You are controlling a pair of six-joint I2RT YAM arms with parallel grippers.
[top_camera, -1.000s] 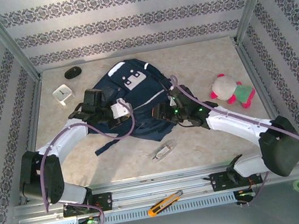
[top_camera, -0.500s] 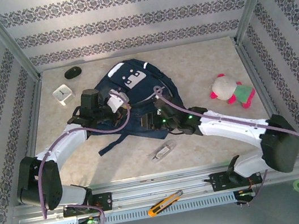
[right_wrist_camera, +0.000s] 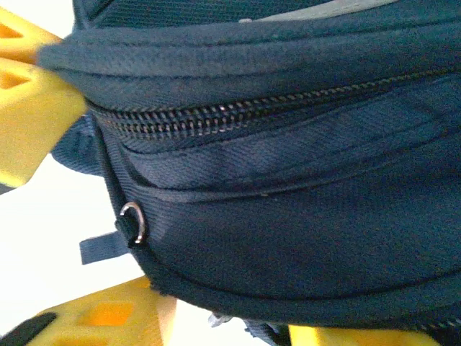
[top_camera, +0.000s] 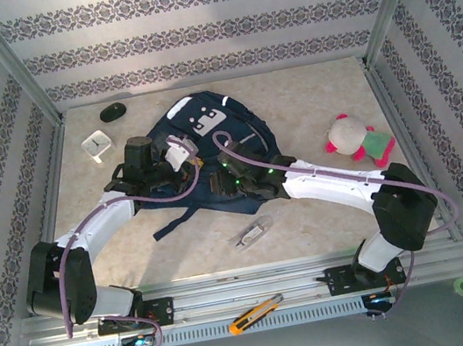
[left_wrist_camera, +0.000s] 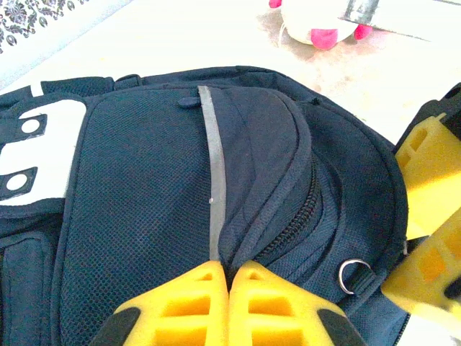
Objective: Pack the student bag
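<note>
The student bag (top_camera: 208, 141) lies flat mid-table, dark navy with a grey-white patch near its top. My left gripper (top_camera: 181, 149) is at the bag's left side. In the left wrist view its yellow fingers (left_wrist_camera: 194, 295) are shut on a fold of the bag's front flap (left_wrist_camera: 259, 166), next to the light stripe (left_wrist_camera: 212, 158) and the zip. My right gripper (top_camera: 229, 182) is at the bag's near edge. In the right wrist view its jaws (right_wrist_camera: 230, 324) stand apart, low against the bag's side (right_wrist_camera: 288, 216), below the shut zip (right_wrist_camera: 238, 112) and a metal ring (right_wrist_camera: 133, 222).
A pink, white and green plush toy (top_camera: 353, 140) sits to the right. A black oval thing (top_camera: 113, 112) and a small white square thing (top_camera: 97, 144) lie at the back left. A small silver item (top_camera: 253, 234) lies near the front. An orange cutter (top_camera: 255, 313) rests on the rail.
My right arm has swung left along the bag's near edge and its jaws have narrowed a little. My left gripper has risen slightly, still pinching the flap.
</note>
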